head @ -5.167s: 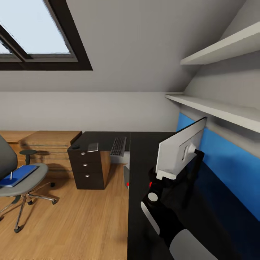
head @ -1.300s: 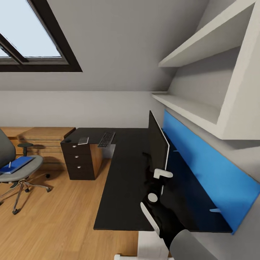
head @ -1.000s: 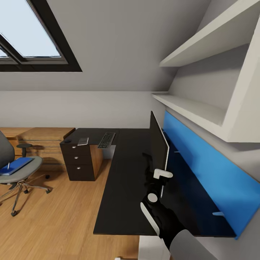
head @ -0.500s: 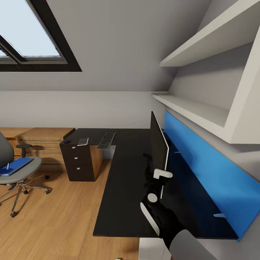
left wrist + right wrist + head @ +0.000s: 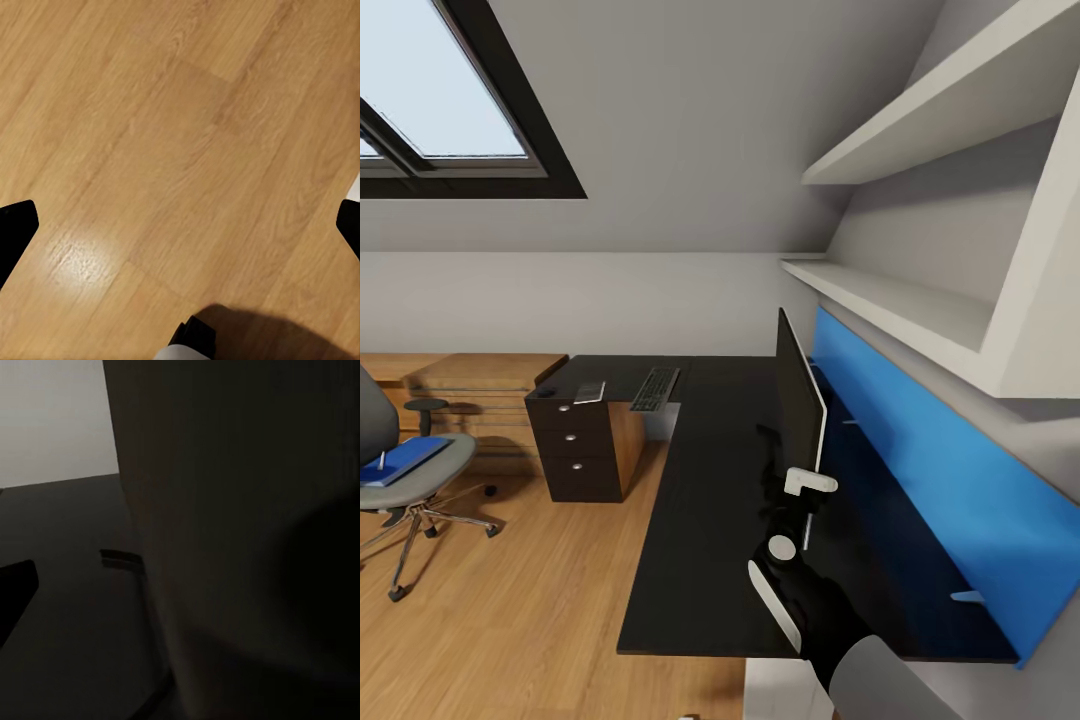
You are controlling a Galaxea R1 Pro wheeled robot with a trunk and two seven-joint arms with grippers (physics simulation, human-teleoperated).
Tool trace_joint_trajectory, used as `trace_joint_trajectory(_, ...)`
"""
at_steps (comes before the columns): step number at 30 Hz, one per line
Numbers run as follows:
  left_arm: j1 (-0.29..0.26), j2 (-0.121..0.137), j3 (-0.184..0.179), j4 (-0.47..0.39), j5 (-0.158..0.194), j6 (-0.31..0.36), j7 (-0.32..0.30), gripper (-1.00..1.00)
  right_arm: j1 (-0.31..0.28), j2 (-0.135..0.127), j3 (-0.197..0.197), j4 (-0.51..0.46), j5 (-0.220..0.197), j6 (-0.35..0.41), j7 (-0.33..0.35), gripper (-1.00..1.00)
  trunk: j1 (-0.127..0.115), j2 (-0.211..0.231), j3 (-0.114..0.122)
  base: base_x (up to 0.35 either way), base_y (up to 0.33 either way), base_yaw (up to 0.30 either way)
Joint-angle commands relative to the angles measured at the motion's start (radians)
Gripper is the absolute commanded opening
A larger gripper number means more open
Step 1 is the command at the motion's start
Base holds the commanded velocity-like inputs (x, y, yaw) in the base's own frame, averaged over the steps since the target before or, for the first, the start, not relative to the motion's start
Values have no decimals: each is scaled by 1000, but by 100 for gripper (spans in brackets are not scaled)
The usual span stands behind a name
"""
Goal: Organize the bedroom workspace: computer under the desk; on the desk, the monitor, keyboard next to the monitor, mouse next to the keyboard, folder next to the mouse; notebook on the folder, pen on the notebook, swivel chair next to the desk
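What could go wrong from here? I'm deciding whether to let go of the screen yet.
The monitor stands edge-on near the right gripper, and its stand is hidden, so it may tip on release. The keyboard overhangs the desk edge and could slide off. The folder lies loose on the swivel chair.

The desk (image 5: 705, 500) has a glossy black top, backed by a bright blue panel (image 5: 920, 470). The monitor (image 5: 800, 400) is black-fronted with a white edge. A blue folder (image 5: 405, 460) lies on the grey swivel chair (image 5: 410, 470). The floor (image 5: 180, 150) is light wood grain.
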Motion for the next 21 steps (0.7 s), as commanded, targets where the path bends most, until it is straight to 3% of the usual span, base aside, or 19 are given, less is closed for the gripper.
trace_joint_trajectory(1, -1, 1, -9, 0, 11, -4, 5, 100, -1, 0, 4, 0, -10, -8, -4, 100, 0, -1, -1, 0, -43, 0)
trace_joint_trajectory(10, -1, 1, -9, 0, 11, -4, 5, 100, -1, 0, 4, 0, -11, -8, -4, 100, 0, -1, -1, -18, -6, 0)
trace_joint_trajectory(21, -1, 1, -9, 0, 11, -4, 5, 100, -1, -1, 4, 1, -11, -8, -2, 100, 0, -1, -1, -161, 0, 0)
